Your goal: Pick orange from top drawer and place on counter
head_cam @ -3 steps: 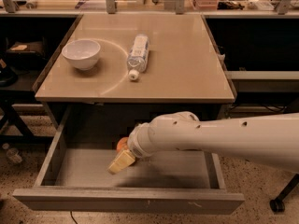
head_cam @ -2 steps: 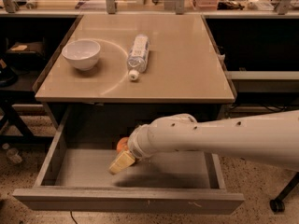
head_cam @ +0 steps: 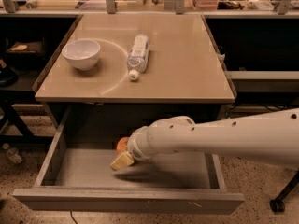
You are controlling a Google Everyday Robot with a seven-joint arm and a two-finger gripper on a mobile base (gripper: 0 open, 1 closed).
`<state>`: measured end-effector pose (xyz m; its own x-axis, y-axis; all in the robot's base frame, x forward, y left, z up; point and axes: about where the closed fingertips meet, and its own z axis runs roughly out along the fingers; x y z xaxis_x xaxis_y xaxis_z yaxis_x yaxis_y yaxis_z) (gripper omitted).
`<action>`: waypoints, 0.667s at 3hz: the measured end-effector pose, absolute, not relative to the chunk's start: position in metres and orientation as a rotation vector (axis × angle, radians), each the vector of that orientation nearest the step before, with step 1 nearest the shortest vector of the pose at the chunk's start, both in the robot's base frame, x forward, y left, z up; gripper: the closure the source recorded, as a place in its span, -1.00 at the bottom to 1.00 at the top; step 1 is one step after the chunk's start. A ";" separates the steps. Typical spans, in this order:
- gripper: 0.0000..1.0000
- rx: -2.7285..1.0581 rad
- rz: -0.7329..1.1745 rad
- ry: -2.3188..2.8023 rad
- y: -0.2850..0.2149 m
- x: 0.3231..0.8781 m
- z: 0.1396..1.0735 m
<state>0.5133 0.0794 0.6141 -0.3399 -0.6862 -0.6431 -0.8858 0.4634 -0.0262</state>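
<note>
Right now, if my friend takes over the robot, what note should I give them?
Hand: down inside the open drawer, right next to the orange. I cannot tell if it grips the orange.
Orange: in the drawer, toward the back, left of the middle.
Counter: holds a white bowl and a bottle lying on its side. No orange on it.
Done: drawer open, hand at the orange.
Left: lift the orange out and set it on the counter, probably on the bare right side.
</note>
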 end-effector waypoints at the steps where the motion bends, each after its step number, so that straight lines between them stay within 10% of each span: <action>1: -0.18 -1.302 0.443 2.128 0.079 0.513 0.614; 2: 0.30 -1.302 0.443 2.128 0.079 0.513 0.614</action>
<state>0.5133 0.0795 0.6141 -0.3399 -0.6863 -0.6431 -0.8858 0.4633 -0.0263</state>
